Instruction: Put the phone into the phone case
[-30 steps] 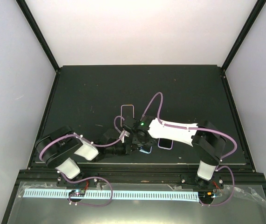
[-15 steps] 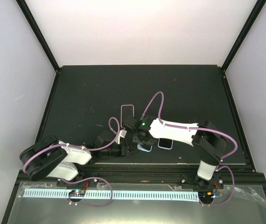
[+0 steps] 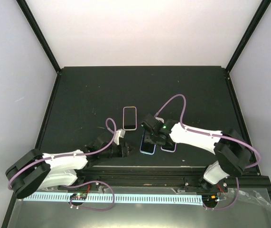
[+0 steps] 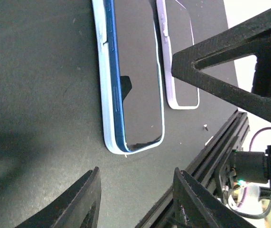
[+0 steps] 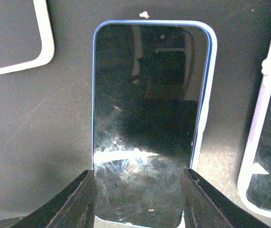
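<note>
The blue-edged phone with a black glass face [image 3: 147, 142] lies face up in the white phone case [image 4: 105, 95]. It sits near the front edge of the matte black bench [image 3: 88, 95], a little right of the middle. In the left wrist view, the phone's blue side stands proud of the case's white rim. This runs along the long edge facing that camera and round the near corner, so that edge is not pressed flush. In the right wrist view, a thin white rim shows along the opposite long edge and the far right corner.

The right gripper [image 5: 139, 173] hangs over the far part of the phone. Its jaws are spread about as wide as the phone and have hold of nothing. How high it sits above the glass cannot be told.

The left gripper [image 4: 136, 172] is low over bare bench, just left of the phone's near end and apart from it. Its jaws are wide apart and empty.

A lilac-rimmed phone case [image 3: 168, 145] lies parallel on the phone's right, just beside it, with a narrow strip of bench between them. A white-rimmed rectangular case [image 3: 130, 118] lies near the phone, back and to the left.

The black rail [image 4: 211, 156] along the bench's front edge runs close to the phone's near end, leaving little room there. The far half of the bench and both side margins are open.
</note>
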Available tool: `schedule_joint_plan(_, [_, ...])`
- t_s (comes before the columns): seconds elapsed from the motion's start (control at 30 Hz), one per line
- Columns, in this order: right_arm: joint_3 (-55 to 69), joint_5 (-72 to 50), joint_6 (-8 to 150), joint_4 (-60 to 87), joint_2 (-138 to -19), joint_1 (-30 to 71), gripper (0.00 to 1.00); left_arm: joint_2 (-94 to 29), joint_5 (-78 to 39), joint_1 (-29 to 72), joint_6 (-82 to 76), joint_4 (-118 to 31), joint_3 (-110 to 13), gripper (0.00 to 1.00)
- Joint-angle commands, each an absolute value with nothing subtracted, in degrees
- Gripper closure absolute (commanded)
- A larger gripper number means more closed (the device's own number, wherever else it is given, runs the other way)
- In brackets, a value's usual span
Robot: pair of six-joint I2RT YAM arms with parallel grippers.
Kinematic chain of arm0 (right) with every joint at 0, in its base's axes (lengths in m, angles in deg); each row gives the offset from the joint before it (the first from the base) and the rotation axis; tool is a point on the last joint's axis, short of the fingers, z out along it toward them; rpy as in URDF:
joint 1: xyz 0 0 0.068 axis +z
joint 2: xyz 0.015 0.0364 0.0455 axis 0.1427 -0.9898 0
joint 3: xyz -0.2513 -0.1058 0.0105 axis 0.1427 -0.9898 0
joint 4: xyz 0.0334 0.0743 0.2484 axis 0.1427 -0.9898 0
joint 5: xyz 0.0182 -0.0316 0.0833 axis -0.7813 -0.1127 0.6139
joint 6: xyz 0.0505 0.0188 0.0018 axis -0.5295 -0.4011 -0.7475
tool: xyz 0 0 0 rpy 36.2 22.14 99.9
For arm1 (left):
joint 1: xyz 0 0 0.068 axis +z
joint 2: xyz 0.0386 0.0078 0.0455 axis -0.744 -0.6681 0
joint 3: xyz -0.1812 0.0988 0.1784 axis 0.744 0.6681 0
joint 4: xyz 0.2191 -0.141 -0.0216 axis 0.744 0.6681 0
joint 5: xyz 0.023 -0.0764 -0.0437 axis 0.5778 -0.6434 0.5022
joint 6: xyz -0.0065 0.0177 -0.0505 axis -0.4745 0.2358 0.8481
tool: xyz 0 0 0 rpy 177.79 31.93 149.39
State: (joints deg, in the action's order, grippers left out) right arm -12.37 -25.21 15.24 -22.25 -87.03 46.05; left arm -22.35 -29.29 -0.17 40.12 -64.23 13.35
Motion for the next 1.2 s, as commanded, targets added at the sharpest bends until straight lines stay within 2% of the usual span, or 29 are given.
schedule_joint_plan(0.0, [-17.77, -22.08, 20.02, -14.14, -82.48, 42.97, 0.50, -23.54, -26.99, -0.04, 34.14, -58.23, 6.93, 0.55])
schedule_joint_plan(0.17, [-25.17, -18.85, 23.65, -5.38, -77.02, 39.73, 0.42, -29.81, -28.47, 0.49, 30.53, -57.11, 0.85, 0.54])
schedule_joint_plan(0.3, [-28.70, -16.75, 24.42, -1.08, -75.77, 36.90, 0.42, -35.85, -29.71, 1.11, 29.09, -57.52, -2.88, 0.55])
schedule_joint_plan(0.53, [-29.80, -15.20, 26.55, 2.63, -78.89, 33.83, 0.44, -42.29, -31.80, 2.97, 27.55, -57.52, -6.25, 0.63])
schedule_joint_plan(0.87, [-28.32, -15.23, 28.74, 4.77, -85.10, 32.35, 0.45, -41.52, -32.54, 5.28, 27.17, -57.70, -4.76, 0.66])
schedule_joint_plan(1.17, [-27.71, -8.90, 33.42, 12.62, -90.13, 32.40, 0.69, -39.63, -31.51, 6.83, 26.08, -55.34, -3.21, 0.68])
